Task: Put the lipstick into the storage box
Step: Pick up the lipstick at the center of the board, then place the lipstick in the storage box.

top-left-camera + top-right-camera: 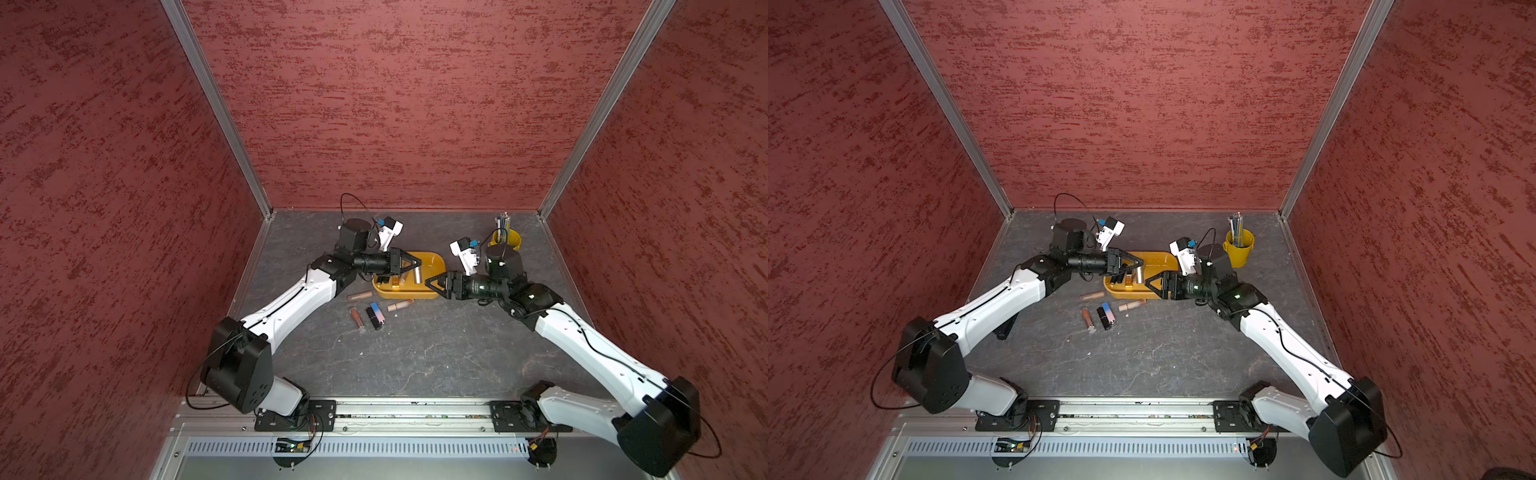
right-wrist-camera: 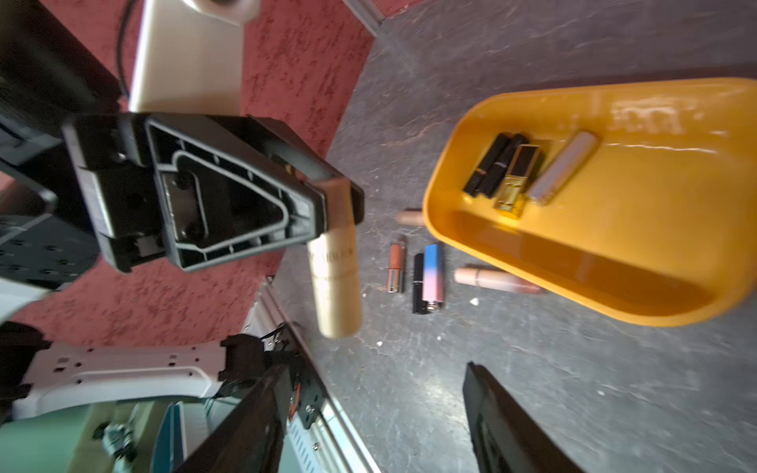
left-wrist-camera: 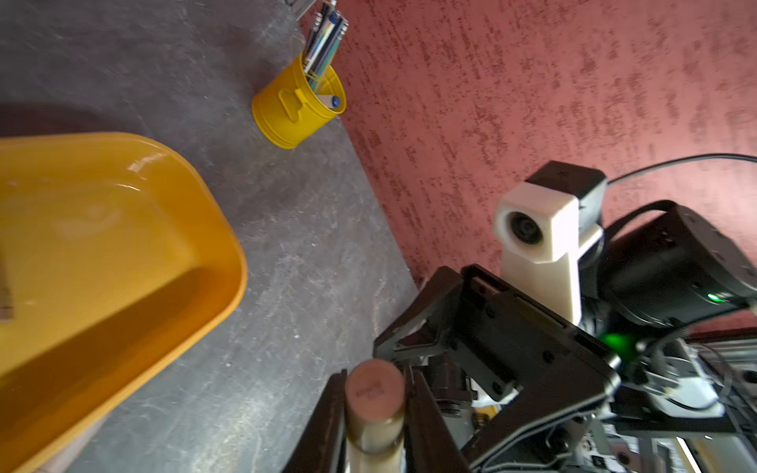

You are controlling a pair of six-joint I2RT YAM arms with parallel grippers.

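Now, left gripper (image 3: pixel 375 393): clamped on beige lipstick (image 2: pixel 336 282)
Lipstick: held aloft, over box (image 2: pixel 614 229) in both top views
Right gripper (image 2: pixel 377 368): apart, empty, beside box
Box: on surface (image 2: pixel 573 389), four tubes (image 2: pixel 516 172) inside

My left gripper (image 3: pixel 377 370) pinches the lipstick (image 3: pixel 375 413), and the frame edge chops its lower length off; its print is a blur. The storage box (image 3: pixel 135 311) runs out of that wrist view as well. In both top views I cover the box's nine o'clock end, so what lies there is too small to sort. On my right gripper (image 2: pixel 377 366), both fingers (image 2: pixel 504 417) are cropped at the roots.
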